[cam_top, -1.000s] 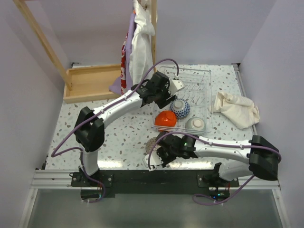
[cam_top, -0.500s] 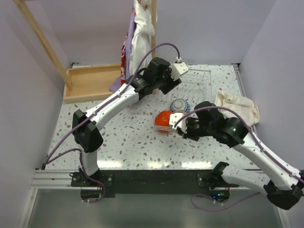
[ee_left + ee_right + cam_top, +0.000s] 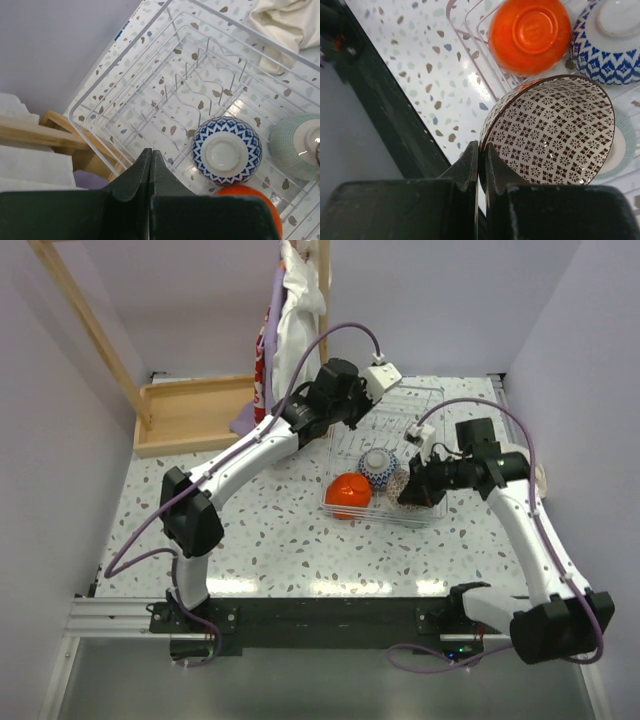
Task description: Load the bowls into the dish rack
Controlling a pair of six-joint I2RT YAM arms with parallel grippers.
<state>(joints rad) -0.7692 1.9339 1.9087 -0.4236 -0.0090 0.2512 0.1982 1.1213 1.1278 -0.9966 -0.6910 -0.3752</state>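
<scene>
The white wire dish rack (image 3: 421, 391) holds three upturned bowls. They are an orange bowl (image 3: 347, 490), a blue-and-white bowl (image 3: 379, 466) and a mint green bowl (image 3: 621, 150). My right gripper (image 3: 482, 147) is shut on the rim of a brown-patterned bowl (image 3: 555, 132). It holds this bowl tilted over the rack's front right, above the mint bowl. In the top view the held bowl (image 3: 398, 485) hides the mint one. My left gripper (image 3: 151, 152) is shut and empty, hovering over the rack's (image 3: 165, 85) left edge, behind the blue-and-white bowl (image 3: 227, 150).
A wooden tray (image 3: 195, 410) lies at the back left. Cloths hang from a wooden frame (image 3: 295, 310) just behind the left arm. A crumpled cream cloth (image 3: 287, 25) lies right of the rack. The table's black front rail (image 3: 385, 115) runs well in front of the held bowl.
My right arm lifted the brown-patterned bowl from the table's front and carried it back over the rack. My left gripper closed and drew back over the rack's rear left.
</scene>
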